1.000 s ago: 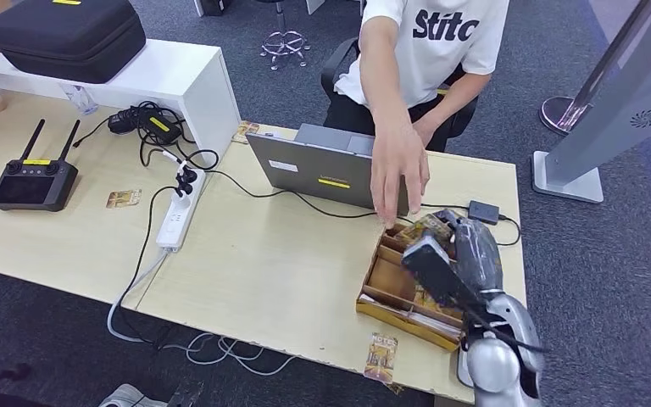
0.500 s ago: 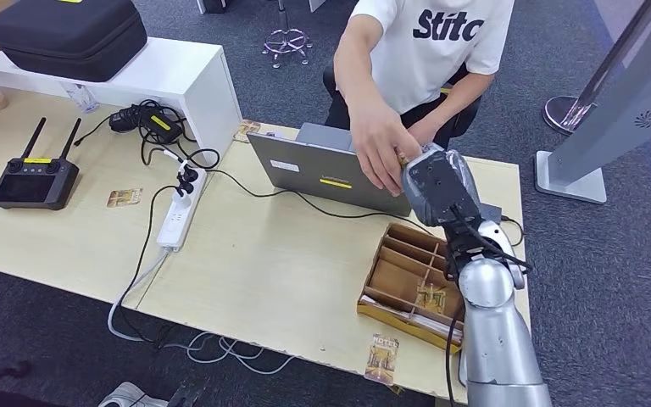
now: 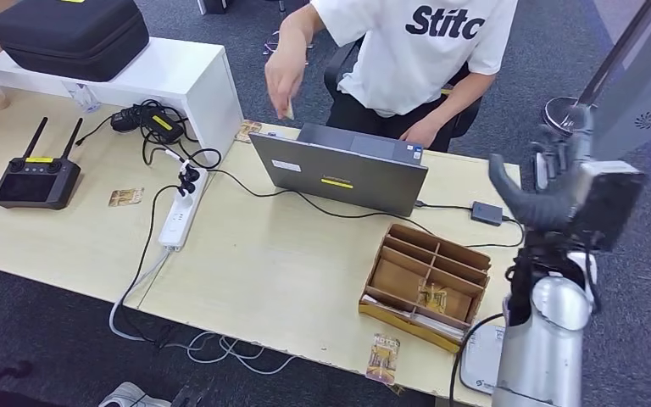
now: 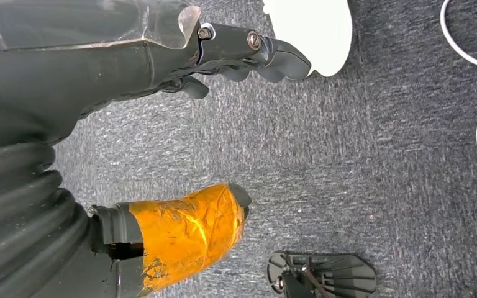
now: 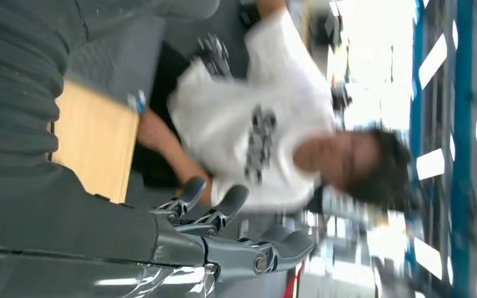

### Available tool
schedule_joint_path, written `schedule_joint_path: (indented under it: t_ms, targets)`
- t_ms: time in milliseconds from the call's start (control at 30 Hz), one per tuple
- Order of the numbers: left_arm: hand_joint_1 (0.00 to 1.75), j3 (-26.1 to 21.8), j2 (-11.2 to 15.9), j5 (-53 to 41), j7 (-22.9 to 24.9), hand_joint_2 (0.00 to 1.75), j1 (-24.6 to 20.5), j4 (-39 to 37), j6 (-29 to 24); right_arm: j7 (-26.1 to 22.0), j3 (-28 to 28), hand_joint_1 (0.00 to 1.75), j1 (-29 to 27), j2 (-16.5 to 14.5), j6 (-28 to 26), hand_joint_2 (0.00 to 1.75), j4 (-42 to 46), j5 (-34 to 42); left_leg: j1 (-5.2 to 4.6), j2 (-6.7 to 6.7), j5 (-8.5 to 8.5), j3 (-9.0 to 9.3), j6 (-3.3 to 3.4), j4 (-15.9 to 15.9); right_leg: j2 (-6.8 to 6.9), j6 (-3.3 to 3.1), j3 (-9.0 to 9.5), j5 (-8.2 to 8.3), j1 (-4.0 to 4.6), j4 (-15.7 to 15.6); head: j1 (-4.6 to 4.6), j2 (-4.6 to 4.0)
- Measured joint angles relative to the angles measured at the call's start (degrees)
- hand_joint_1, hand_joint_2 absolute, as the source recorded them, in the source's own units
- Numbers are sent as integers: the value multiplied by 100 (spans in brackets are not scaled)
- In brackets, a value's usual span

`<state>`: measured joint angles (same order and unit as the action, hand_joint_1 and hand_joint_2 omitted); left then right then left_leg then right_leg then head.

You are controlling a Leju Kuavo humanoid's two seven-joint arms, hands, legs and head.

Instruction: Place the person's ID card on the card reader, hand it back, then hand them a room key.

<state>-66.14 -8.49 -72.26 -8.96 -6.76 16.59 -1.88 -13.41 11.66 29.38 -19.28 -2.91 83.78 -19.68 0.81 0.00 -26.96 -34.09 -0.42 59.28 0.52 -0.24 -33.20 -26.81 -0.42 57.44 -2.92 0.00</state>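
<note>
My right hand (image 3: 559,182) is raised off the table's right end, fingers spread and empty; the right wrist view shows its fingers (image 5: 223,208) apart with nothing in them. The person in the white shirt (image 3: 424,42) holds a small card (image 3: 289,108) up in one hand, above the table's far edge. A cardboard divider box (image 3: 428,273) stands on the table by my right arm, with a gold card (image 3: 431,298) in one compartment. My left hand (image 4: 99,68) hangs over grey carpet, its orange-taped thumb (image 4: 186,226) apart from the fingers, holding nothing.
A grey laptop (image 3: 339,170) stands between the box and the person. Another gold card (image 3: 381,358) lies at the table's front edge, beside a white flat device (image 3: 477,366). A power strip (image 3: 176,222), cables and a black controller (image 3: 34,182) are on the left. A display stand (image 3: 636,93) rises at the right.
My right hand rose from the box to the person's hand, then swung away to the right, empty. The person's hand drew back up and to the left with a card in it.
</note>
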Motion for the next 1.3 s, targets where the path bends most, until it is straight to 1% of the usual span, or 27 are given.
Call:
schedule_joint_path:
  t_ms: [100, 133, 233, 267, 400, 467, 533, 600, 667, 733, 767, 833, 900, 933, 1000, 1033, 1067, 1100, 1167, 1300]
  targets:
    - [0, 0, -23, -13, 30, 175, 24, 0, -14, -232, 887, 0, -106, 0, -113, 175, 394, 140, -1, 7, -4, 2, 4, 0, -7, 2, 2, 2, -1, 0, 1, 0]
    - [0, 0, -26, -14, 36, 175, 27, 0, -16, -278, 1100, 0, -151, 0, -218, 175, 493, 186, -2, 11, -5, 4, 5, 1, -11, 3, 0, 3, -1, 0, -1, 0]
    - [0, 0, -33, -10, 29, 175, 33, 0, -19, -481, 1654, 0, -375, 0, -755, 175, 744, 539, 1, 6, -6, 8, 6, 1, -7, 4, 1, -1, -2, -2, 0, 0]
    - [0, 0, -36, -2, 17, 175, 42, 0, -19, -598, 1902, 0, -473, 0, -817, 175, 798, 668, 2, 2, -7, 8, 6, 0, -3, 5, 3, -3, -2, -2, 0, 0]
    - [0, 0, -62, 50, -58, 175, 66, 0, -26, -1281, 3135, 0, -861, 31, -568, 175, 644, 796, 2, 0, -14, 5, 9, -3, -2, 7, 3, -7, 0, -3, -1, 0]
    - [0, -1, -83, 79, -87, 175, 65, 0, -31, -1586, 3731, 0, -1039, 129, -541, 175, 268, 782, 2, 0, -16, 5, 12, -3, 0, 10, 4, -10, 2, -4, -1, 0]
    - [0, -5, -108, 113, -122, 175, 70, 0, -33, -1782, 4296, 0, -1219, 333, -692, 175, -366, 734, 1, -2, -18, 5, 16, -3, 3, 13, 7, -12, 3, -7, 0, 0]
    - [0, -14, -138, 149, -181, 175, 74, 1, -26, -1923, 4819, 0, -1422, 661, -1101, 175, -1326, 534, 1, -14, -23, 5, 24, -3, 17, 21, 16, -17, 3, -10, -1, 0]
    - [0, -28, -167, 179, -241, 175, 82, 2, -15, -1944, 5229, 0, -1653, 1064, -1648, 175, -2491, 101, -1, -30, -27, 4, 30, -2, 35, 32, 26, -24, 2, -11, 0, 0]
    - [0, -50, -185, 197, -280, 175, 102, 3, -4, -1669, 5426, 0, -1877, 1442, -2098, 175, -3589, -505, -3, -32, -29, 4, 33, -2, 37, 35, 29, -27, 0, -11, 1, 0]
    - [0, -58, -190, 201, -291, 175, 112, 4, 1, -1504, 5459, 0, -1970, 1593, -2227, 175, -4043, -767, -4, -28, -30, 6, 33, -2, 33, 35, 28, -27, -1, -11, 1, 0]
    - [0, -65, -192, 204, -308, 175, 119, 13, 9, -1256, 5469, 0, -2096, 1805, -2322, 175, -4736, -1122, -7, -19, -32, 11, 32, -3, 22, 35, 26, -27, -4, -11, -1, 0]
    - [0, -71, -192, 204, -320, 175, 119, 28, 32, -831, 5411, 0, -2173, 1941, -2258, 175, -5259, -1576, -7, -16, -33, 15, 31, -3, 19, 34, 26, -28, -5, -10, -2, 0]
    - [0, -75, -191, 191, -326, 175, 120, 36, 53, -379, 5333, 0, -2211, 1986, -2084, 175, -5501, -1893, -5, -16, -33, 16, 31, -4, 18, 33, 26, -29, -3, -10, -1, 0]
    - [0, -81, -184, 124, -346, 175, 124, 46, 106, 863, 5153, 0, -2282, 2026, -1493, 175, -5919, -2290, -1, -15, -32, 18, 30, -4, 19, 31, 27, -30, 0, -10, 1, 0]
    - [0, -83, -176, 71, -355, 175, 126, 48, 124, 1490, 5106, 0, -2314, 2018, -1217, 175, -6107, -2275, -1, -15, -32, 18, 30, -4, 20, 31, 28, -31, 2, -9, 0, 0]
    - [0, -83, -168, 19, -360, 175, 128, 48, 138, 1953, 5118, 0, -2342, 1994, -1055, 175, -6263, -2103, 0, -15, -32, 19, 30, -4, 21, 31, 29, -31, 2, -9, 0, 0]
    - [0, -83, -158, -26, -361, 175, 130, 49, 150, 2232, 5171, 0, -2374, 1949, -996, 175, -6403, -1891, 0, -15, -32, 19, 30, -5, 20, 30, 29, -31, 2, -8, -2, 0]
    - [0, -83, -139, -80, -357, 175, 133, 50, 173, 2442, 5279, 0, -2438, 1855, -980, 175, -6630, -1595, -1, -8, -32, 21, 30, -7, 14, 29, 29, -31, 1, -5, -4, 0]
    - [0, -83, -114, -92, -356, 175, 132, 51, 188, 2474, 5393, 0, -2471, 1808, -937, 175, -6862, -1512, -2, 5, -32, 25, 30, -8, 2, 29, 30, -31, 0, -4, -1, 0]
